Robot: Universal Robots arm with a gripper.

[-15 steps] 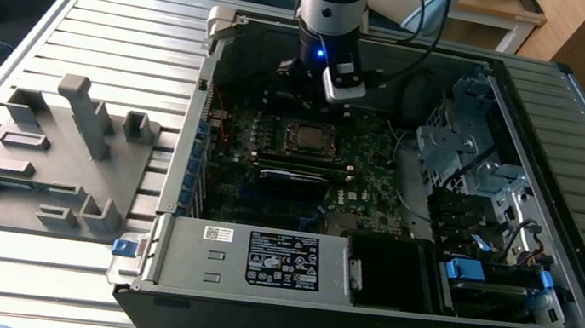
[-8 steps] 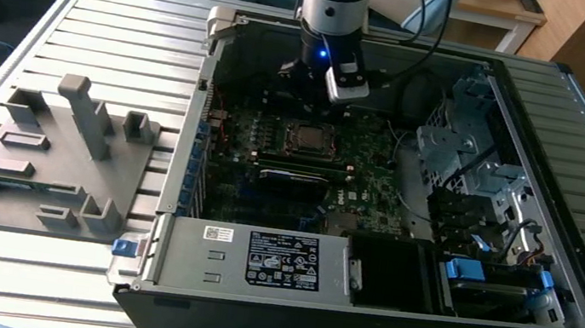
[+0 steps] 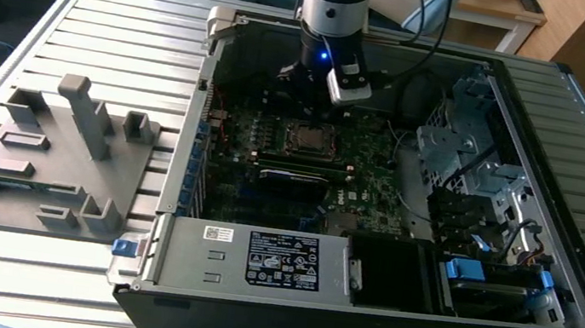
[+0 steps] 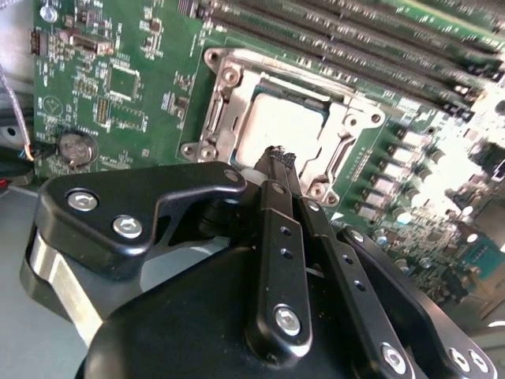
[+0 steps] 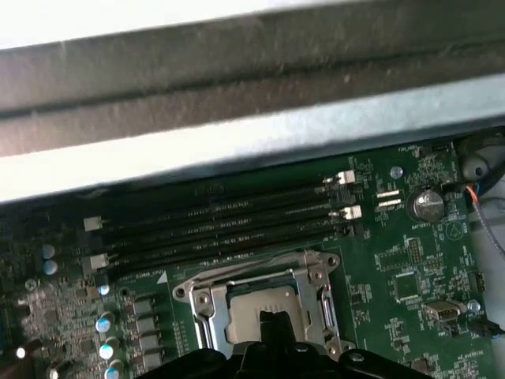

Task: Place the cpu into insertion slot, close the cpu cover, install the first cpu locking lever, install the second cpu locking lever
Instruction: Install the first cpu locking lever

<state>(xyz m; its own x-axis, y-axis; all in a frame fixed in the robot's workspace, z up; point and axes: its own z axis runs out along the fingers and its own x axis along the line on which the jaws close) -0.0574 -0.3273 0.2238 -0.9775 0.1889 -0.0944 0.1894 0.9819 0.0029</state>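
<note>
The cpu lies flat in the insertion slot on the green board, its dull silver top showing through the window of the cpu cover. The silver cover frame lies down flat around the chip. My gripper hangs just above the far edge of the socket, fingers pressed together and shut on nothing. In the first wrist view the black gripper overlaps the chip inside the frame. From outside, the gripper stands over the board a little behind the socket.
Long black memory slots run beside the socket. The open computer case wall rises close behind them. A drive cage and cables fill the exterior view's right. A grey fixture sits on the slatted table at its left.
</note>
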